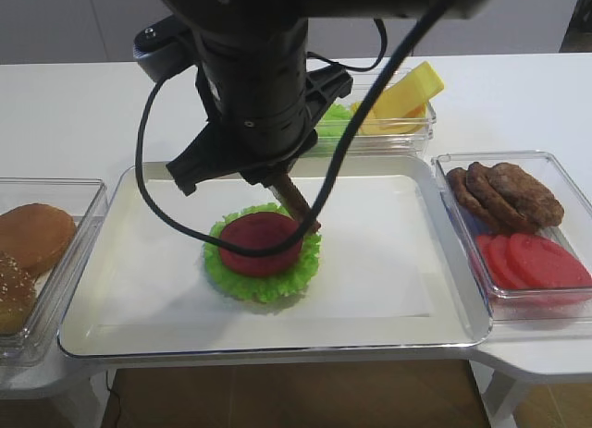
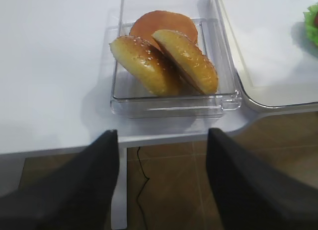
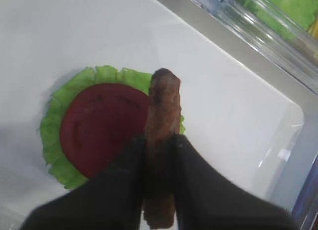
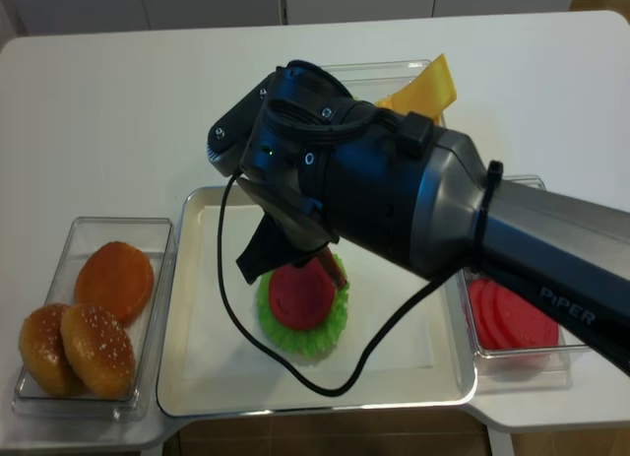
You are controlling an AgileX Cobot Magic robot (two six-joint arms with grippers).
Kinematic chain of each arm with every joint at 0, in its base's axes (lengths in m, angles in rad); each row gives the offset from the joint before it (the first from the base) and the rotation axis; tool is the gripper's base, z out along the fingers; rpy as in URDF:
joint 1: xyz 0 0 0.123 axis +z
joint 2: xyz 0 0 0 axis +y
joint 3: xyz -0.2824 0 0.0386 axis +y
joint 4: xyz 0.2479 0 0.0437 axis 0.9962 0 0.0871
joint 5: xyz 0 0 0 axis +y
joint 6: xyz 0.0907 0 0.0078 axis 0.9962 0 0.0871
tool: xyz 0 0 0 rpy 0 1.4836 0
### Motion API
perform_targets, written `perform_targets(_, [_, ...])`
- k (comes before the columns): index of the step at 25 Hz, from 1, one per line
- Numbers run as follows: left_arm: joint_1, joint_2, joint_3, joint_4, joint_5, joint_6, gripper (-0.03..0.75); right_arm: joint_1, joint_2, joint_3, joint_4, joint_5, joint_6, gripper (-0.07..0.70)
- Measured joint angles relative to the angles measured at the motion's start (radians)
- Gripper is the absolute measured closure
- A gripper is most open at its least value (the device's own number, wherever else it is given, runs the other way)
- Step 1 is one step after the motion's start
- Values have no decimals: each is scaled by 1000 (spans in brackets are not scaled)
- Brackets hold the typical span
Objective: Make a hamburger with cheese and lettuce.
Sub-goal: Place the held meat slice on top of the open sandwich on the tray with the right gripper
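The right gripper (image 3: 159, 150) grasps one brown patty (image 3: 162, 125) on edge, just above the hamburger (image 1: 262, 250) on the tray (image 1: 388, 289). The hamburger has one lettuce leaf and one tomato slice. The left gripper (image 2: 161, 155) stands released near three buns (image 2: 164, 56). The cheese (image 1: 402, 100) lies behind.

Two high views overlook the tray (image 1: 398, 331); wrist cameras look down closer, perhaps steeply.
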Motion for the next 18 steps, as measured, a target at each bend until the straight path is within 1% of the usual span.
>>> perform_targets(10, [0, 0, 0, 0, 0, 0, 301, 0, 6, 0, 10, -20, -3, 495])
perform_targets(18, [0, 0, 0, 0, 0, 0, 301, 0, 30, -1, 13, -18, -3, 495])
